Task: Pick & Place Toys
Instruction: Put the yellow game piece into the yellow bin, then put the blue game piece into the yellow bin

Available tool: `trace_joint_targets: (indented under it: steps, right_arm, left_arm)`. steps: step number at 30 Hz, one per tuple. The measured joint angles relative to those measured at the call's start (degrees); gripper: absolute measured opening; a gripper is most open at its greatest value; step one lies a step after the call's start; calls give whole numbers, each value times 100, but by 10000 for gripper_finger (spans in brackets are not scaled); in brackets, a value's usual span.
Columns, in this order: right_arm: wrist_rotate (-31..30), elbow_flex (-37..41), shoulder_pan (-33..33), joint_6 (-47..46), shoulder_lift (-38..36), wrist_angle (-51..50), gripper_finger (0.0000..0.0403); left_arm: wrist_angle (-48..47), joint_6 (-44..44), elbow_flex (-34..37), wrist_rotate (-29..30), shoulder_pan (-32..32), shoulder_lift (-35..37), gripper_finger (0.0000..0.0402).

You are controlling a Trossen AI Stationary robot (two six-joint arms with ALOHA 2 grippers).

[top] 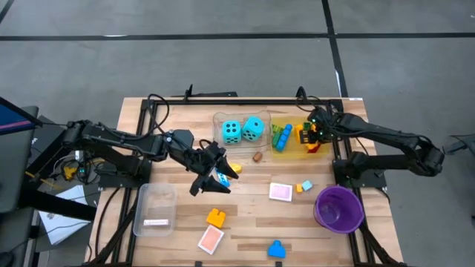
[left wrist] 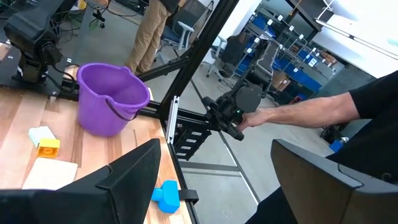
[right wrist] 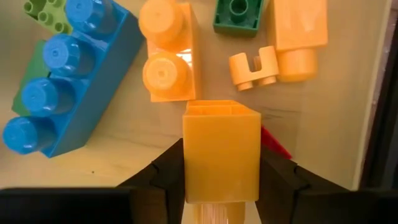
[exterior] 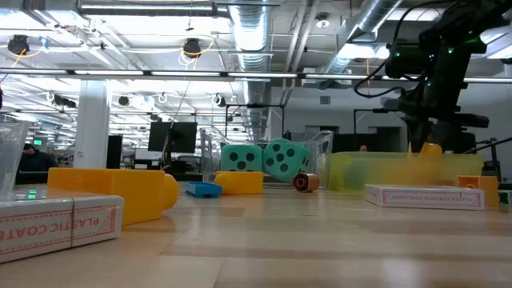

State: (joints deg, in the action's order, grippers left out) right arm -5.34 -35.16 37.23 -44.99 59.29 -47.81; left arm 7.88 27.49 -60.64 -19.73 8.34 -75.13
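Blue brick [top: 276,249] is seen at near edge in high view; left gripper [top: 215,176] is held mid-table, fingers apart, w/ nothing gripped. Low view: turquoise dice [exterior: 264,158] are seen in far clear tray [exterior: 210,152]. Right wrist view: right gripper [right wrist: 222,177] is clamped on orange brick [right wrist: 221,151] above yellow tray [right wrist: 118,134].

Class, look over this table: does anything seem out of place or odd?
Yes. Among the toys, a small brown cylinder lies on its side on the bare wood beside the clear tray holding the two turquoise dice. It matches no brick or tile.
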Motion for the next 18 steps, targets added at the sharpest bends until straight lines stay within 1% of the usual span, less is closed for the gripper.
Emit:
trace_joint_targets:
  steps: [7,18]
  right_arm:
    - [0,0,41,193,0,40,149]
    - [15,-1,40,352,-32,29,217]
  left_arm:
    - [0,0,0,0,0,0,301]
    - [0,0,0,0,0,0,301]
